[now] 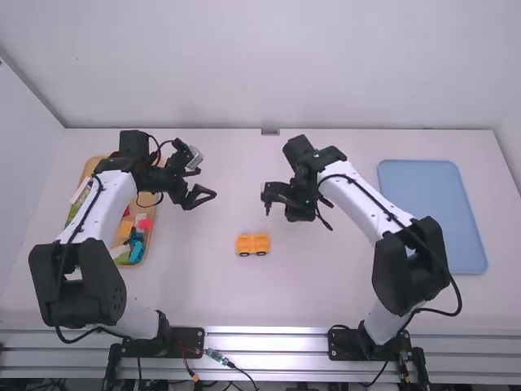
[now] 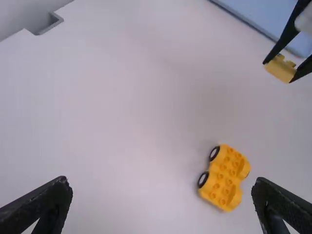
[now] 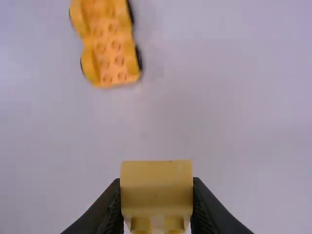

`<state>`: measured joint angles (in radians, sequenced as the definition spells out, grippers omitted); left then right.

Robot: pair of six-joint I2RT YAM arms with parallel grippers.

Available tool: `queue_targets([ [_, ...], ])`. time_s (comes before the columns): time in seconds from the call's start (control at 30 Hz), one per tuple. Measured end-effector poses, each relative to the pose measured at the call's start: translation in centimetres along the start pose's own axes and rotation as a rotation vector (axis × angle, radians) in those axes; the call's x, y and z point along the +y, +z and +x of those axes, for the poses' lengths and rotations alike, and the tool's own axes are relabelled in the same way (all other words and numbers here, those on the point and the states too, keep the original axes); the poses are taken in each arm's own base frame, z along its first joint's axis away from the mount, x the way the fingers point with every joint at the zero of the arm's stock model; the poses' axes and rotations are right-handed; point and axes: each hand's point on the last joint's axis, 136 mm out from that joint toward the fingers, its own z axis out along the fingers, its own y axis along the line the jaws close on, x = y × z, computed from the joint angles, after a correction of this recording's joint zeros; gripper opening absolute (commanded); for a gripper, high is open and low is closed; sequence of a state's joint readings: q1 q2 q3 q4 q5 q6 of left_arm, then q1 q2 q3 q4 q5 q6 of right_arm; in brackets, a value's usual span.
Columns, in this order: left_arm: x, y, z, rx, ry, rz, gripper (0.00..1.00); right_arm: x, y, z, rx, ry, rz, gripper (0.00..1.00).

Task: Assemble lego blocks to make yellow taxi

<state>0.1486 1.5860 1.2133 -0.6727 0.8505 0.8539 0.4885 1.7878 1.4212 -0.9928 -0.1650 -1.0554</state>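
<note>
Near the middle of the high view, slightly below centre, the taxi base (image 1: 252,244) stands on its wheels on the bench (image 1: 203,293), apart from both claws. It probably sits there because both arms can reach it, and its studs face up to take the next piece. It is a warm orange-yellow, with 2 rows of studs, a pinched waist and black wheels with pale hubs along the side seen in the left wrist view. No block is on top, so the taxi looks unfinished.

At the lower middle of the right wrist view, a yellow block (image 3: 156,185) is gripped between the fingers of the right claw (image 3: 156,196). It is a small, plain block, duller than the base, with 2 studs showing. The fingers pinch it by opposite sides, studs towards the wrist, likely so its underside is free to press onto the base.

The left claw (image 2: 161,181), upper left in the high view, has its fingers wide apart and empty, perhaps kept aside to leave the other arm room. At far left, a tan bin (image 1: 87,169) holds loose coloured blocks (image 1: 134,243), presumably the supply. At far right lies a blue tray (image 1: 431,216), perhaps meant for the finished taxi.
</note>
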Motion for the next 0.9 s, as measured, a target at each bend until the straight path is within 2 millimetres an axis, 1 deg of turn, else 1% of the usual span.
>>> queue_targets([
  [0.13, 0.1, 0.0, 0.1, 0.006, 0.030, -0.006, 0.99, 1.6, 1.9, 2.1, 0.108, -0.090, -0.033, 0.00],
  [0.27, 0.2, 0.0, 0.2, 0.010, 0.047, -0.010, 0.99, 3.1, 4.7, 4.1, 0.238, -0.177, -0.077, 0.00],
  [0.3, 0.2, 0.0, 0.3, 0.011, 0.048, -0.009, 0.99, 3.4, 5.5, 4.4, 0.272, -0.192, -0.086, 0.00],
  [0.33, 0.2, 0.0, 0.3, 0.011, 0.049, -0.009, 0.99, 3.4, 5.7, 4.5, 0.281, -0.196, -0.088, 0.00],
  [0.43, 0.2, 0.1, 0.3, 0.011, 0.051, -0.010, 0.99, 4.3, 7.7, 5.0, 0.357, -0.234, -0.126, 0.00],
  [0.47, 0.2, 0.1, 0.3, 0.011, 0.051, -0.010, 0.99, 4.4, 7.9, 5.0, 0.362, -0.237, -0.129, 0.00],
  [0.53, 0.2, 0.1, 0.2, 0.009, 0.057, -0.012, 0.99, 4.1, 8.7, 4.9, 0.373, -0.248, -0.122, 0.00],
  [0.67, 0.4, 0.1, 0.1, 0.005, 0.064, -0.017, 0.99, 3.1, 9.5, 5.2, 0.404, -0.223, -0.082, 0.00],
  [0.8, 0.4, 0.1, 0.1, 0.005, 0.064, -0.017, 0.99, 2.4, 9.2, 5.1, 0.414, -0.199, -0.054, 0.00],
  [0.83, 0.4, 0.1, 0.1, 0.003, 0.068, -0.019, 0.99, 2.0, 9.0, 4.8, 0.404, -0.192, -0.043, 0.00],
  [0.9, 0.7, 0.1, -0.1, -0.003, 0.081, -0.028, 0.99, 0.9, 8.4, 3.5, 0.352, -0.150, -0.017, 0.00],
])
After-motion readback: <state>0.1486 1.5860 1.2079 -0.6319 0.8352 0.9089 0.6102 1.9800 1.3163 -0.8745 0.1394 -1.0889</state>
